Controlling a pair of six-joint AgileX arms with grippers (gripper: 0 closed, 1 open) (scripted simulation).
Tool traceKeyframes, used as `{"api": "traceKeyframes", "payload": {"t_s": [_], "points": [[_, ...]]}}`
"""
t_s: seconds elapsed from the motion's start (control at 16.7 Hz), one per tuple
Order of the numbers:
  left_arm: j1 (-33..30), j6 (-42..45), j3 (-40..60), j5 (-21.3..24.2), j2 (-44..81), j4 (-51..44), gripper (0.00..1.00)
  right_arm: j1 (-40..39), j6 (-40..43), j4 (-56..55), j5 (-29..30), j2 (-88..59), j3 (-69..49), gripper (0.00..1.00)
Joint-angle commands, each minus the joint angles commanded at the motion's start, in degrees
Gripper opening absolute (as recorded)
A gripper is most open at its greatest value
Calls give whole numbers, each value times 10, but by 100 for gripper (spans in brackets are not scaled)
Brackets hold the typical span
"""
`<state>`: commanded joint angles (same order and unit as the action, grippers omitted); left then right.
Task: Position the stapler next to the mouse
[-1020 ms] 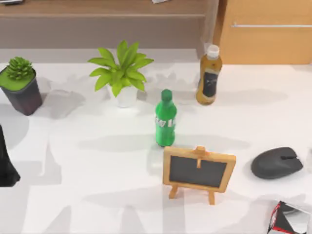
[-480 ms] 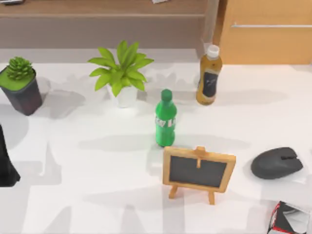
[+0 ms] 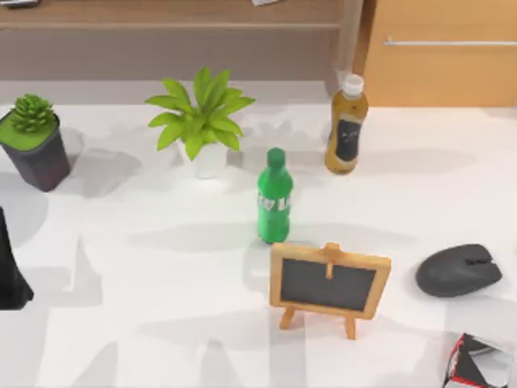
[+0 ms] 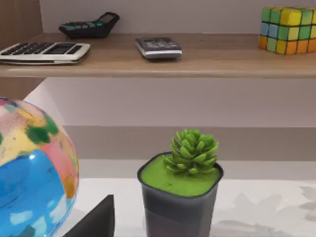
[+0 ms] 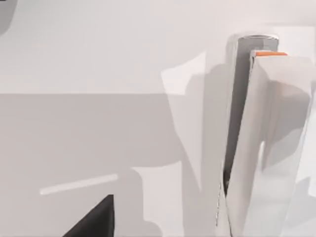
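Open table (image 3: 161,275) left of the chalkboard (image 3: 329,281): you can pass there. Green bottle (image 3: 274,196) stands just behind it; mouse (image 3: 458,270) sits to its right, narrow gap between.

Matte black left arm (image 3: 11,271), angular casing

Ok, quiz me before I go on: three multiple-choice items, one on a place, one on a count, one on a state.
1. On which side of the chalkboard does the mouse lie? A left; B right; C behind.
2. How many bottles stand on the table? A one; B three; C two.
3. The green bottle is: A upright; B on its side; C upside down.
Answers: 1 B, the top view shows it toward the table's right. 2 C, the green bottle and the amber bottle. 3 A, it stands cap up.
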<state>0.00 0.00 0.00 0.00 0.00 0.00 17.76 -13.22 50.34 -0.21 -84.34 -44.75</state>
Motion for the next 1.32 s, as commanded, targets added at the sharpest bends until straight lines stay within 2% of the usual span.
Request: {"api": "traceKeyframes", "payload": {"t_s": [0.3, 0.6, 1.32], "points": [[0, 0, 0, 0, 0, 0, 100, 0, -1, -87, 0, -40, 45, 100], [0, 0, 0, 0, 0, 0, 100, 0, -1, -95, 0, -45, 50, 100], [0, 0, 0, 0, 0, 0, 100, 0, -1, -95, 0, -45, 50, 10]]}}
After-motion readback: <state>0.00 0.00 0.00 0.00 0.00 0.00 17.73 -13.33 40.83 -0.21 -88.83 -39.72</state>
